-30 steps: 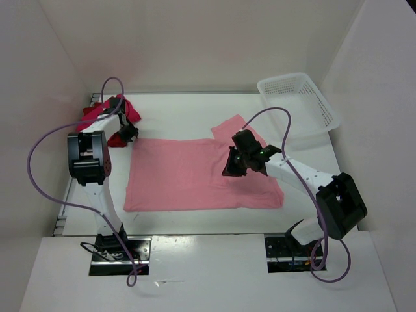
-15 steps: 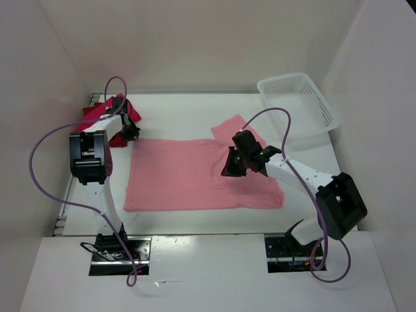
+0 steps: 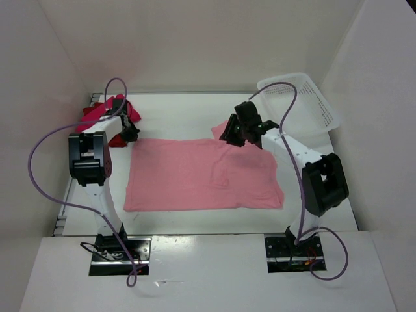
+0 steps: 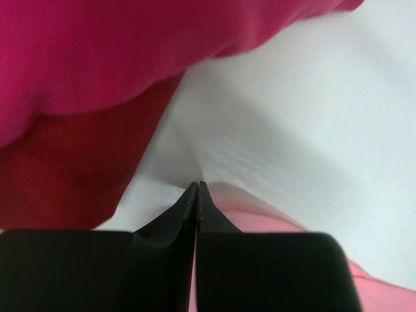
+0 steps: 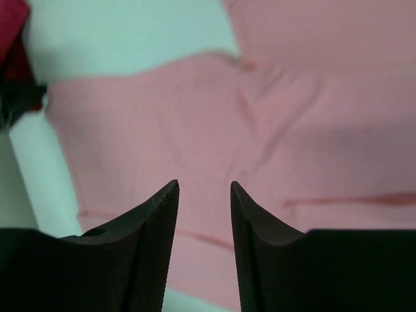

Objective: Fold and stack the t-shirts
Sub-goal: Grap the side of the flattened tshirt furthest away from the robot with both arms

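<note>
Only its wrist view shows left end effector [image 4: 197, 186] closed.

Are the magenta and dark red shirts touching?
Touching. The left wrist view shows the magenta shirt overlapping the dark red shirt with no gap between them.

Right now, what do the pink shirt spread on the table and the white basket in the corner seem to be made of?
Pale pink shirt: soft matte cloth, likely a cotton knit; it lies limp with creases and a visible seam. White basket: probably rigid moulded plastic; thin open lattice walls holding their shape.
</note>
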Tool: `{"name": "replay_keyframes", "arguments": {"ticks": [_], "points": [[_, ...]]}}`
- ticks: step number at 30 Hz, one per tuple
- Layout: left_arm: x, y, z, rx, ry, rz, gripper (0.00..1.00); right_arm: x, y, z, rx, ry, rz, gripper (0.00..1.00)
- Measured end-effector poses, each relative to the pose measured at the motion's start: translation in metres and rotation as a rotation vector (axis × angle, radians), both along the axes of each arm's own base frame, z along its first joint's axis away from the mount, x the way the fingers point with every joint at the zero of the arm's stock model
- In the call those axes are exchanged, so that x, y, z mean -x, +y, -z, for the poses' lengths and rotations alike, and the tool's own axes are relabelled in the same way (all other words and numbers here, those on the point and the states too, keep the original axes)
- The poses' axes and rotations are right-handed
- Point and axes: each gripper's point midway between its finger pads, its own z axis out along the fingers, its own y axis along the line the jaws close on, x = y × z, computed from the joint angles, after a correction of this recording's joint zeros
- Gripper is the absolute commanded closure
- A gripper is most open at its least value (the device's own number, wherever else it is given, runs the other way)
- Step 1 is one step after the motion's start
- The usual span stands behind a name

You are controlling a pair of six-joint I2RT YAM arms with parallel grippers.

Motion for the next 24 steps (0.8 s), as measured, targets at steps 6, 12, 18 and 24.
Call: {"name": "replay_keyframes", "arguments": {"ticks": [6,12,18,24], "points": [[0.015,-0.002,-0.019,0.002,-0.016,0.001,1.00,-0.087,-0.055,0.025,0.129,-0.048,0.174,0.55],[0.014,-0.007,-0.053,0.005,-0.091,0.013,1.00,-0.167,-0.080,0.043,0.272,-0.122,0.245,0.55],[0.015,-0.015,-0.055,0.019,-0.095,0.033,1.00,-0.212,-0.088,0.067,0.402,-0.154,0.259,0.54],[0.015,-0.021,-0.055,0.031,-0.096,0.048,1.00,-0.235,-0.094,0.094,0.508,-0.132,0.243,0.54]]}}
